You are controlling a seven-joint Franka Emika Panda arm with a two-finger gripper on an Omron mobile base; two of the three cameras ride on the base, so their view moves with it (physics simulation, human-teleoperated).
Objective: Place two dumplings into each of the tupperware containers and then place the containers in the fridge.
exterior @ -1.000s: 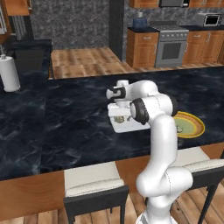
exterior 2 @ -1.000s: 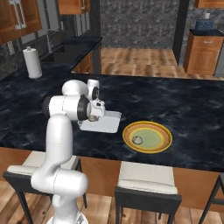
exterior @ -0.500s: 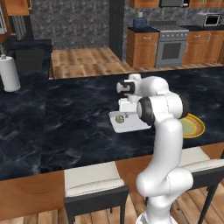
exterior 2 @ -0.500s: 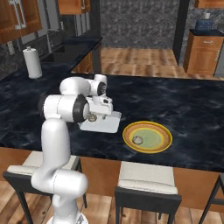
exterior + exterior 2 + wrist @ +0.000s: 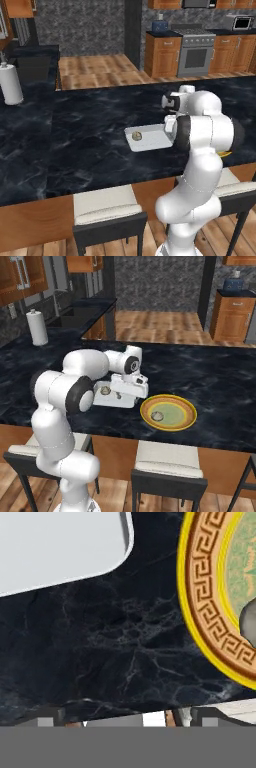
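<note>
One dumpling (image 5: 136,136) already lies in the white tupperware container (image 5: 150,140) on the dark counter (image 5: 75,140), near its left end in the left base view, and another dumpling (image 5: 157,416) waits on the yellow-rimmed plate (image 5: 185,406) just beside the container. I judge the step in hand is to fetch that second dumpling. To do it well, the gripper (image 5: 131,390) should travel sideways over the plate's rim, stop with the lump centred between the fingers, and only then go straight down; the dumpling is small and round, so an off-centre close could push it away or let it roll. The arm is folded tightly, with the elbow high and the forearm reaching forward, so that the hand hangs low above the counter at the container's end nearest the plate, pointing down. In the hand view the container's corner (image 5: 60,547) is on one side and the plate's border (image 5: 205,607) on the other, with a grey piece of dumpling (image 5: 248,619) at the edge. The jaws stand wide apart and hold nothing.
</note>
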